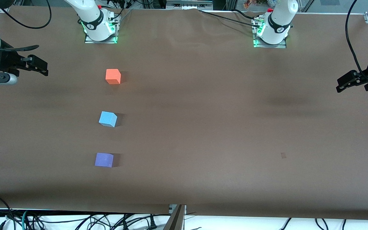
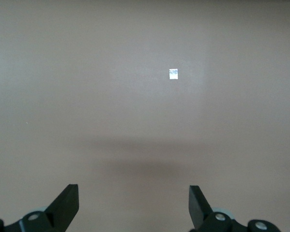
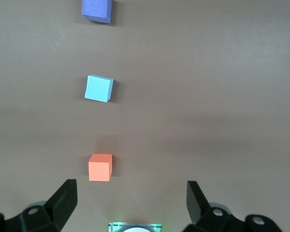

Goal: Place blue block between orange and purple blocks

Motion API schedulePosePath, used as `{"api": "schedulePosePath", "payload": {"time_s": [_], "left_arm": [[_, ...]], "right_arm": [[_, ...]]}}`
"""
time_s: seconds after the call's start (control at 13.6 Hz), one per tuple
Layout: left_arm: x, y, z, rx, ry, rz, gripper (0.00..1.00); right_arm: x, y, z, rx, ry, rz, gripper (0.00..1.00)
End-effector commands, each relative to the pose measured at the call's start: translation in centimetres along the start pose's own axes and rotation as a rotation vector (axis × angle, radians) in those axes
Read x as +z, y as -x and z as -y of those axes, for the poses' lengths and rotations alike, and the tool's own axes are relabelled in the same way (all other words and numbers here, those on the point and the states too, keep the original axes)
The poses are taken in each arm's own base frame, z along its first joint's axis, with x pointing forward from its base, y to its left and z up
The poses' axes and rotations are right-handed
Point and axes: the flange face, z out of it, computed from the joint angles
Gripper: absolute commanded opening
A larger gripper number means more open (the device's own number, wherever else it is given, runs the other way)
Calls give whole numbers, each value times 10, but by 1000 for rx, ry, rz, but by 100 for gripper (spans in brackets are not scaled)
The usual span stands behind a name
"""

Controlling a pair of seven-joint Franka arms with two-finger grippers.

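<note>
Surface (image 1: 203, 134) spreads brown and bare between the two bases, carrying only three cubes in a line toward the right arm's end. The right claw (image 1: 38, 65) hangs at that end's edge, off to the side of the orange block, fingers spread wide and holding nothing; its wrist view shows all three cubes past the parted tips. The left claw (image 1: 347, 83) waits at the other end over bare surface, likewise released and empty.

The orange block (image 1: 113, 76) lies farthest from the front camera, the purple block (image 1: 104, 159) nearest, and the blue block (image 1: 108, 119) sits between them, well apart from both and turned slightly askew. By the look of it the placement is already done.

The risk from here is disturbance, I judge. A claw returning to square up the blue cube could nudge it out of line or knock a neighbour, since all three are light and loose. A low sweep by the right arm across that end could do the same. A small pale mark (image 1: 283, 155) lies toward the left arm's end.
</note>
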Motion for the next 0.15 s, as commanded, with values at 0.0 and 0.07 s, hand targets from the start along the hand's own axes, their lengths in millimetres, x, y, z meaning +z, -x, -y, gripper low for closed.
{"api": "schedulePosePath", "payload": {"time_s": [0.0, 0.07], "left_arm": [[-6, -4, 3, 16, 12, 3, 100], [-6, -4, 3, 16, 12, 3, 100]], "right_arm": [[-2, 0, -2, -6, 10, -3, 100], [-1, -1, -3, -15, 10, -3, 100]]}}
